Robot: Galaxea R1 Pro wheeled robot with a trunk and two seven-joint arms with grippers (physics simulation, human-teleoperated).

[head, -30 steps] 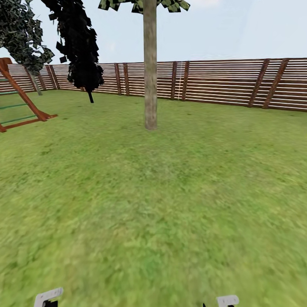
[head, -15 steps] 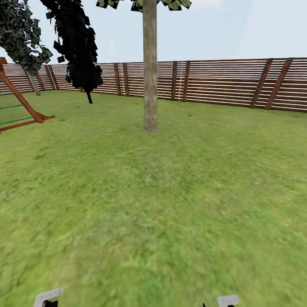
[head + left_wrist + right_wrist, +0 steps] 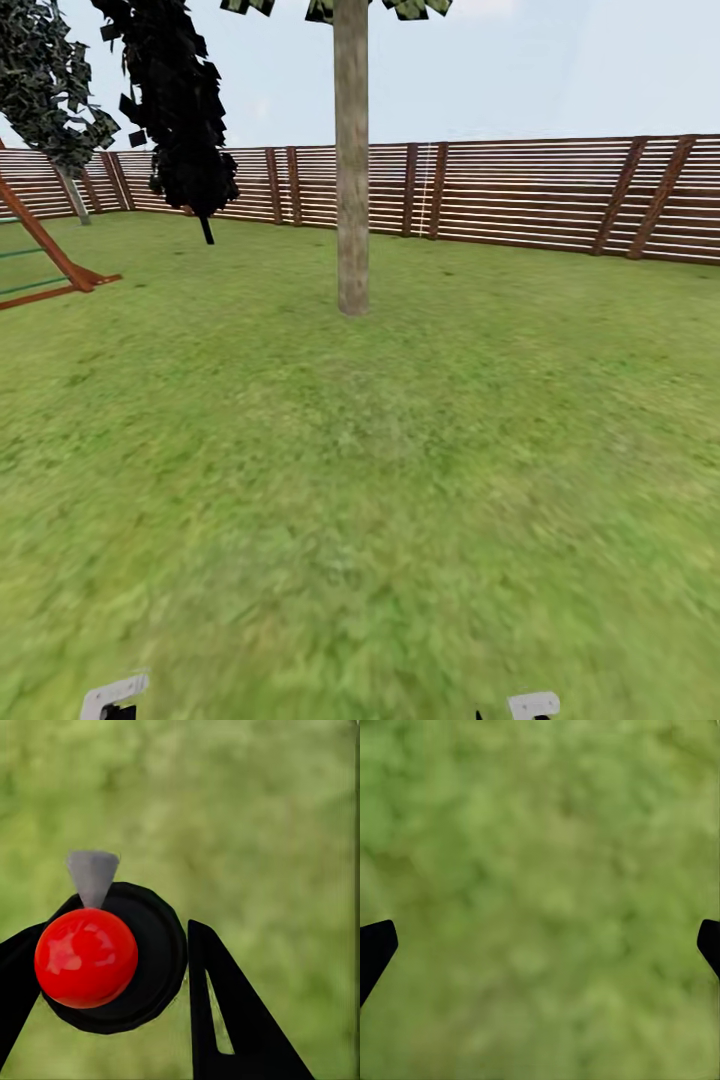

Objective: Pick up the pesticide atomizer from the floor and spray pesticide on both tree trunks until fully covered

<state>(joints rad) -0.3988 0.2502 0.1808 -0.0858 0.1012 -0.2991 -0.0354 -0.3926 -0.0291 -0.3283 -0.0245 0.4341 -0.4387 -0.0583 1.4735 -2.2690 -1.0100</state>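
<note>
Left gripper (image 3: 112, 1005): gripping the atomizer (image 3: 112, 960), black fingers closing on either side of its round black body, red ball top and grey nozzle cone facing the wrist camera, grass beneath.
Right gripper (image 3: 540, 945): spreading wide, fingertips showing at opposite edges of the wrist view, carrying nothing, hanging over grass.
Arms in head view: showing as two small white-and-black parts at the lower edge, held low and well apart.
Atomizer location: sitting in the left gripper, off the lawn (image 3: 400, 480).
Nearest tree trunk (image 3: 351, 160): standing straight ahead, near the middle of the head view, well apart from the robot across open grass; bark looking bare, no pale specks discernible at this range.
Second tree: possibly the grey-trunked one (image 3: 70, 190) at far left by the fence (image 3: 530, 190); not certain.
Other items: dark narrow tree (image 3: 185, 110) left of the trunk; wooden play frame (image 3: 45, 255) at the far left edge.
Step in hand, judged: driving toward the central trunk, spraying not yet begun.
Doing it well: heading straight for the trunk, stopping near enough for the spray to reach, keeping the grip firm, raising the left arm and turning the grey nozzle toward the bark, then sweeping from flared base upward and around all sides.
</note>
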